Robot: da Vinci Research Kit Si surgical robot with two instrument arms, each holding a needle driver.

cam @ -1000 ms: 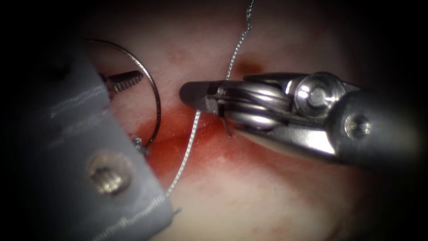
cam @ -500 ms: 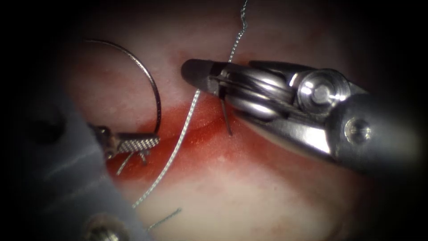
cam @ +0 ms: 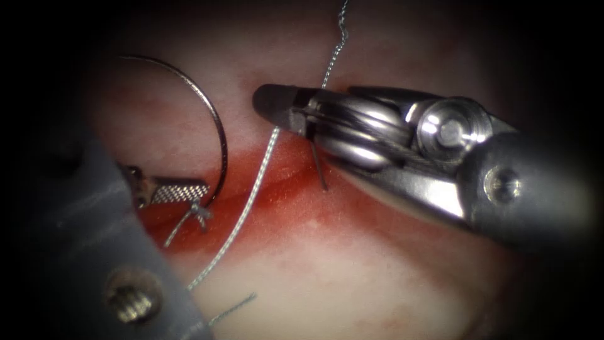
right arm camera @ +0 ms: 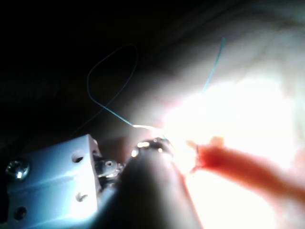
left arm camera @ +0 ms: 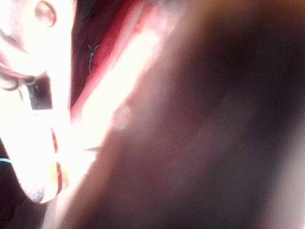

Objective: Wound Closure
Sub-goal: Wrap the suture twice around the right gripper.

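1. Now the right tool [cam: 277, 110] comes in from the right with its jaws closed on the thread [cam: 251, 195], which runs from the upper edge down across the red fluid [cam: 283, 189].
2. Left of it, the left tool [cam: 179, 191] seems not to grip the needle [cam: 217, 135], only to sit by a small knot [cam: 200, 213]; the glare makes this uncertain.
3. That needle is lodged in the tissue [cam: 352, 277] at the cut, its arc standing out at the left.
4. Risk, as I judge it: any tug by the right tool could fray the thread or pull the needle askew in the tissue.
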